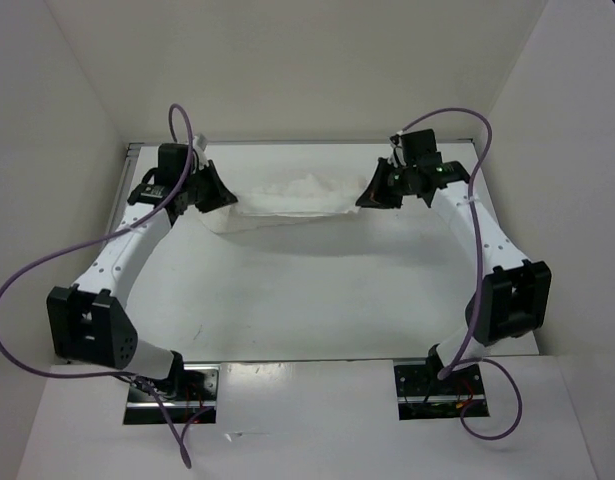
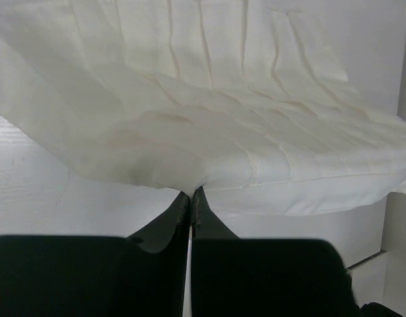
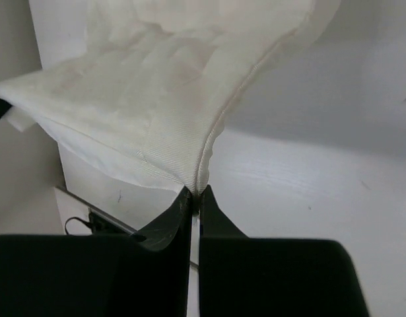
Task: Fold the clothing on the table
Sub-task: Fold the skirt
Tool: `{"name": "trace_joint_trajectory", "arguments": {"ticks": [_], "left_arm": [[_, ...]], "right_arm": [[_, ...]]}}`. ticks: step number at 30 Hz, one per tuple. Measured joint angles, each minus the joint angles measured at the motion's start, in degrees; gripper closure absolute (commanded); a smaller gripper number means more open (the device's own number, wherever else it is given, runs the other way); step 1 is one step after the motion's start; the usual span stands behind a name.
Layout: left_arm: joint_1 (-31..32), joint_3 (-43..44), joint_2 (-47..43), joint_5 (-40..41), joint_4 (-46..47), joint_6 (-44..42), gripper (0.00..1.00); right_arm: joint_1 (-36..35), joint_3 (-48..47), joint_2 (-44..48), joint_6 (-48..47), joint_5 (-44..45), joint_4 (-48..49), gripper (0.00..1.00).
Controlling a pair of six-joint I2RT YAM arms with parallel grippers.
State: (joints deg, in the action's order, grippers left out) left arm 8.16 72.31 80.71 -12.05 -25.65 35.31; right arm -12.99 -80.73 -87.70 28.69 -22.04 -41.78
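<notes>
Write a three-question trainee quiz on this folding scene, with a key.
1. True or false: the left gripper and the right gripper are each shut on the clothing.
2. Pick one: the clothing is toward which edge of the table? A) near B) far C) right
3. Fill the blank: in the right wrist view, the right gripper pinches the clothing at its stitched ____.

Key: 1 true. 2 B. 3 edge.
</notes>
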Motion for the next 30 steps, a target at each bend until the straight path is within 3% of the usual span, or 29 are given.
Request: {"name": "trace_joint_trajectory", "arguments": {"ticks": [5,11,14,17,21,26,30], "left_arm": [[-1.86,10.78,11.50,-2.64,-1.60,-2.01,1.00],[-4.94,37.51,26.21,-7.54,-4.48,-3.91,1.00],[-5.97,46.29,27.91,-10.69,-5.03,-4.39,1.00],[-6.05,44.50,23.52,-13.49,-2.62,-5.29,1.00],[-6.03,26.82,10.84,-16.81,2.25,-4.81,1.00],[-5.22,-1.51,-3.76,-17.68,6.23,-2.05,1.00],[-2.54,-20.15,-10.03,-16.94,4.74,0.35,1.00]], "right_arm": [[0.90,-13.07,-9.25,-1.49,1.42,-0.70,1.00],[1.51,-38.51,-21.05,-3.50,4.55,-2.93,1.00],[1.51,-49.53,-22.64,-4.79,5.20,-5.05,1.00],[1.49,-53.24,-20.35,-6.25,5.42,-5.20,1.00],[1.46,-39.17,-10.10,-6.84,4.61,-3.61,1.00],[1.03,-5.95,3.06,-5.07,1.60,-0.15,1.00],[-0.22,17.86,7.52,-2.51,-2.03,-1.53,1.00]]}}
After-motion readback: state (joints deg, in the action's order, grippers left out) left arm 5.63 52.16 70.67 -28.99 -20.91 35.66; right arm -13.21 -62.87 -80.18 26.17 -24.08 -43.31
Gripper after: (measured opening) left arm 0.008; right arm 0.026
